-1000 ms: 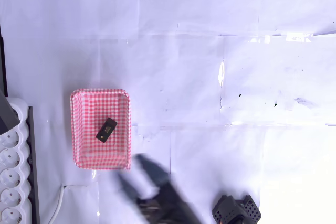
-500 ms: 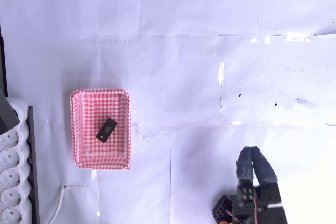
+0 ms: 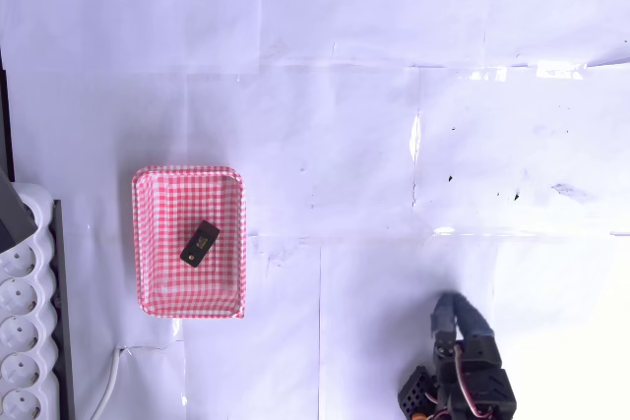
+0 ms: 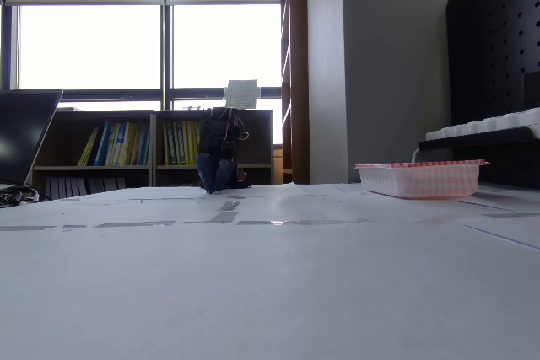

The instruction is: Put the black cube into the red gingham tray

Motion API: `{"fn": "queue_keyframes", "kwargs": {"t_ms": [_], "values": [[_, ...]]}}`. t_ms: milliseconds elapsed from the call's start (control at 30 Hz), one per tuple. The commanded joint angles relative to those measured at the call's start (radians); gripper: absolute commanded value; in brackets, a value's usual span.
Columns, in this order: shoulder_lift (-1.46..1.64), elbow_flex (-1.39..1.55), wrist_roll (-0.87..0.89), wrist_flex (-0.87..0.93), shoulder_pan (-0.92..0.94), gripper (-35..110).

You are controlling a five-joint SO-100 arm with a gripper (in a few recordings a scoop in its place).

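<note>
The black cube (image 3: 200, 243) lies inside the red gingham tray (image 3: 157, 189), near its middle, with a small yellowish mark facing up. In the fixed view the tray (image 4: 419, 179) stands at the right and its wall hides the cube. My gripper (image 3: 449, 308) is folded back over the arm's base at the bottom right of the overhead view, far from the tray. Its grey-blue fingers lie together with nothing between them. The fixed view shows the arm as a dark shape at the far edge of the table, gripper (image 4: 218, 181) pointing down.
A white power strip (image 3: 20, 331) with a white cable (image 3: 110, 376) lies along the left edge, just left of the tray. White paper sheets with taped seams (image 3: 414, 145) cover the table. A laptop (image 4: 21, 137) stands at the left of the fixed view.
The arm swung from just right of the tray over to the right and drew back over its base. Its fingers closed together. The cube stayed in the tray.
</note>
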Motion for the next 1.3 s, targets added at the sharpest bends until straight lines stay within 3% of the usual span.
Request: {"fn": "queue_keyframes", "kwargs": {"t_ms": [0, 1267], "values": [[-0.015, 0.012, 0.017, 0.049, 0.006, 0], [-0.015, 0.012, 0.038, 0.052, 0.006, 0]]}}
